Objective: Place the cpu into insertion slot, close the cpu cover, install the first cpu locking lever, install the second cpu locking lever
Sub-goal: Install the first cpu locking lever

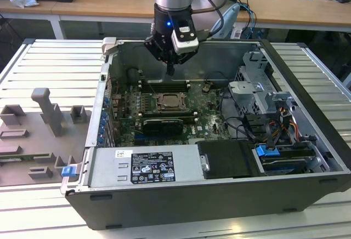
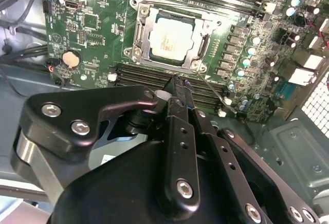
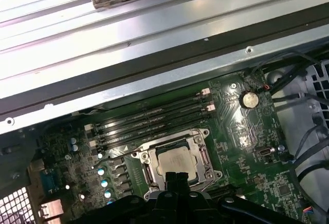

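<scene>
The cpu point(image 2: 172, 38) lies flat in the insertion slot point(image 2: 138, 54) on the green board, its pale face showing through the window of the cpu cover point(image 2: 177, 13), which lies down over it. In the first wrist view the cpu point(image 3: 177, 161) sits just past my fingertips. A thin wire locking lever point(image 2: 213, 91) angles out from the socket's corner, over the memory slots. My gripper point(image 2: 177, 86) hangs above the board beside the socket, shut with nothing between its fingers. In the exterior view the gripper point(image 1: 171, 69) is above and behind the socket point(image 1: 171, 103).
The open computer case point(image 1: 307, 102) surrounds the board. Long black memory slots point(image 3: 154, 118) flank the socket. A black graphics card point(image 1: 162, 124) lies in front of it. Cables and a drive cage point(image 1: 258, 94) fill the exterior view's right. Grey fixtures point(image 1: 49, 113) stand outside the case.
</scene>
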`<state>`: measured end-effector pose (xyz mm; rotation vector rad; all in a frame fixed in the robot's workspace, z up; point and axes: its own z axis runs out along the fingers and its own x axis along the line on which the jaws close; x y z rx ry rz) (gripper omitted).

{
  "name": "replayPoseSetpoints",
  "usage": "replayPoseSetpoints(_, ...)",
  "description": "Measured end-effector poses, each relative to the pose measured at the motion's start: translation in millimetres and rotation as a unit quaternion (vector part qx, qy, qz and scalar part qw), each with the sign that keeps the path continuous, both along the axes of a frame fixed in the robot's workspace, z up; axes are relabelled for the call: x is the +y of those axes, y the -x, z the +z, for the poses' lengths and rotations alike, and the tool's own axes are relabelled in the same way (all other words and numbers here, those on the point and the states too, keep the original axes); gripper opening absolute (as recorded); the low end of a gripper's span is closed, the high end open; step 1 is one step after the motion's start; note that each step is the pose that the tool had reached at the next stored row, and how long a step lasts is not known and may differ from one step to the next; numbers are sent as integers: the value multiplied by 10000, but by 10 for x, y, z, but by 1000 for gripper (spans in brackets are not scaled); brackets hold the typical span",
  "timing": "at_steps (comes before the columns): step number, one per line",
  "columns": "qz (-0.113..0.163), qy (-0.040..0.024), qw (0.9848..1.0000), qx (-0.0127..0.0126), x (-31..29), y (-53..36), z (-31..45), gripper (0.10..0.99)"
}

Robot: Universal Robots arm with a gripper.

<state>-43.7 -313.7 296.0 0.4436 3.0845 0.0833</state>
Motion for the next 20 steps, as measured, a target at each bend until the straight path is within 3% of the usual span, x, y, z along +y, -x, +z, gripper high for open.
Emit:
replayPoseSetpoints(8, 366, 0, 9993, 0, 0, 0, 0, 106)
replayPoseSetpoints(20, 891, 0, 9960, 0, 0, 1, -1, 106)
